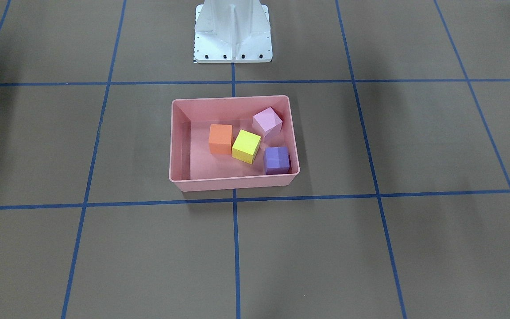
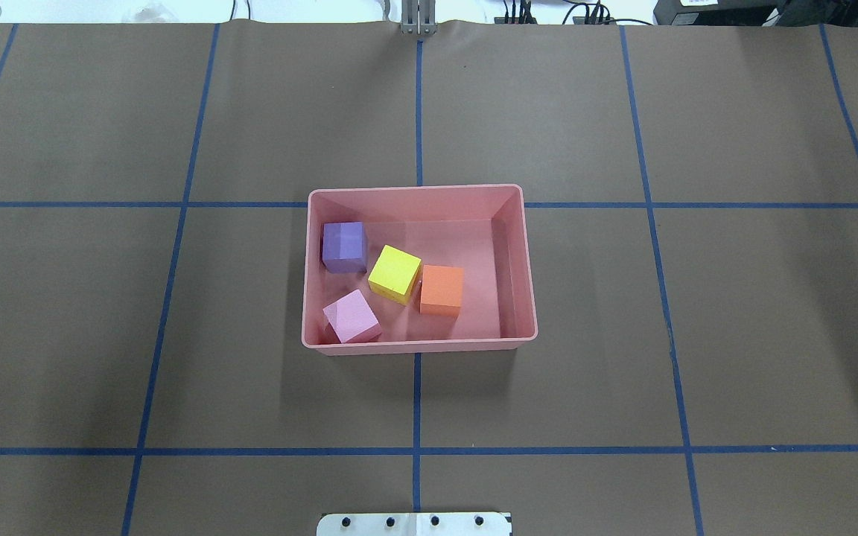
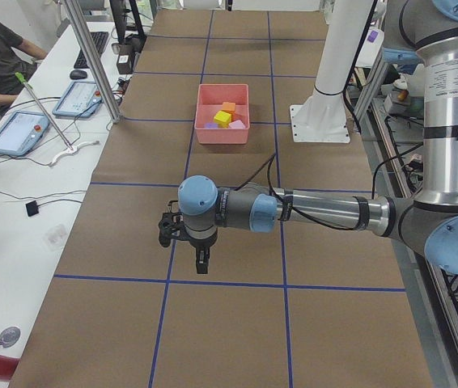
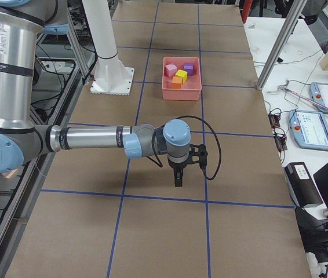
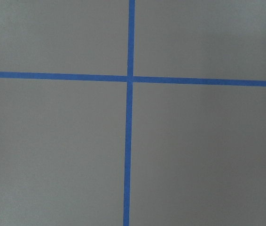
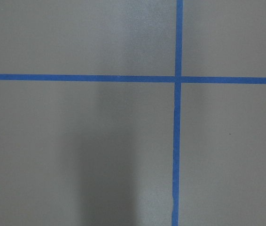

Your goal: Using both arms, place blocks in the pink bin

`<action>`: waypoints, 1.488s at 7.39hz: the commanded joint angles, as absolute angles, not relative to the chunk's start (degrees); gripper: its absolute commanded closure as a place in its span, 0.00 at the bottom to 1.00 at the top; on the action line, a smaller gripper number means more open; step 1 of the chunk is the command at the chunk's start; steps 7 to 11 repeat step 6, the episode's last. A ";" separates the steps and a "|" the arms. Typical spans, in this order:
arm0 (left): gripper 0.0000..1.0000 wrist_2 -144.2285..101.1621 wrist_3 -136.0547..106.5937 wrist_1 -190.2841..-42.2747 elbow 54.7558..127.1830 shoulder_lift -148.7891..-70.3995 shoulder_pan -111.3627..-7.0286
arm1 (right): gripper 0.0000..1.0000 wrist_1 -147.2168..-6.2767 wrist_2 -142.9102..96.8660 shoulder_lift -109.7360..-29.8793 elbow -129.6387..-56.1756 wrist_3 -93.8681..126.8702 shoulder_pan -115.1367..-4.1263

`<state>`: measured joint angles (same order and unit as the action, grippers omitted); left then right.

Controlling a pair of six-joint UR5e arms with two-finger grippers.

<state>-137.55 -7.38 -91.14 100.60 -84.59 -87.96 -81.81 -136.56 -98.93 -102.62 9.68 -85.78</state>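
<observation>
Left end effector (image 3: 202,267), right end effector (image 4: 177,182): openness unclear; four blocks (image 2: 395,274) inside pink bin (image 2: 436,345).

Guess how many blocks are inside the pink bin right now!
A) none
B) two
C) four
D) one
C: the orange block, the yellow block, the purple block and the pale pink block all sit inside the walls of the pink bin, and no block lies on the table outside it.
</observation>
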 commanded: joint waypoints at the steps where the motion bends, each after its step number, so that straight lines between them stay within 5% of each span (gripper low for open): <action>1: 0.00 -137.55 -7.47 -91.06 100.90 -84.81 -87.98 | 0.00 -80.86 -136.32 -98.79 -102.22 9.67 -85.78; 11: 0.00 -137.46 -7.21 -91.14 101.07 -84.90 -87.98 | 0.00 -80.86 -136.32 -99.32 -102.48 9.67 -85.78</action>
